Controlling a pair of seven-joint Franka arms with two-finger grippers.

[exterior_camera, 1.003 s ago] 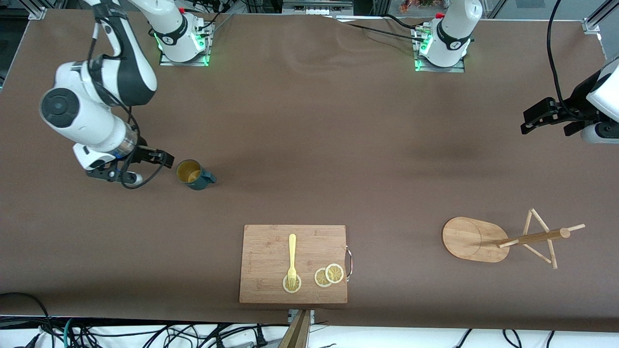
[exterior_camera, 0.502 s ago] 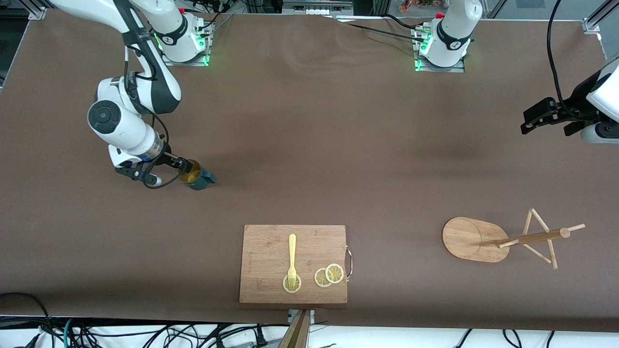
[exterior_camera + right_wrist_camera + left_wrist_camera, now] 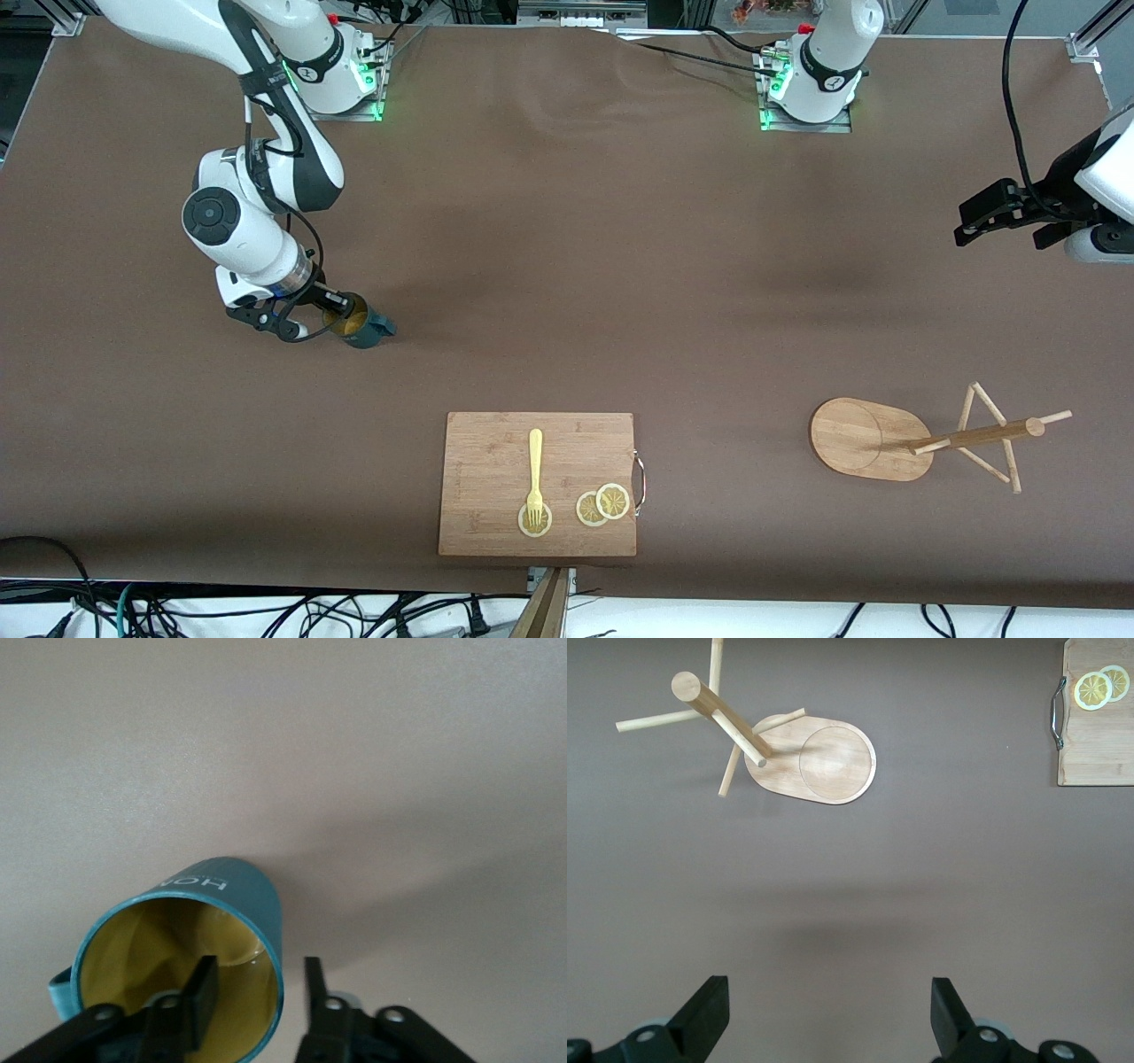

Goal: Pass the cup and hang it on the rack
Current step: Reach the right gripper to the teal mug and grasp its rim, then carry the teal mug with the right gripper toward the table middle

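Observation:
The teal cup (image 3: 361, 324) with a yellow inside stands on the brown table toward the right arm's end, its handle pointing toward the left arm's end. My right gripper (image 3: 336, 311) is at its rim. In the right wrist view one of the fingers (image 3: 202, 988) is inside the cup (image 3: 221, 899) and the other is outside the wall, with gaps on both sides; the right gripper (image 3: 257, 979) is partly open. The bamboo rack (image 3: 864, 439) stands toward the left arm's end. My left gripper (image 3: 967, 223) waits open in the air by that end, and in the left wrist view it (image 3: 828, 1010) looks down on the rack (image 3: 824, 762).
A wooden cutting board (image 3: 496, 461) lies near the front camera, at the table's edge midway between the two ends. It carries a yellow fork (image 3: 535, 470) and lemon slices (image 3: 602, 505). Its handled end (image 3: 1099, 735) shows in the left wrist view.
My right arm swung toward the cup and brought its gripper from beside it onto the rim. Its jaws have narrowed around the cup wall. The left arm and the cup have not moved.

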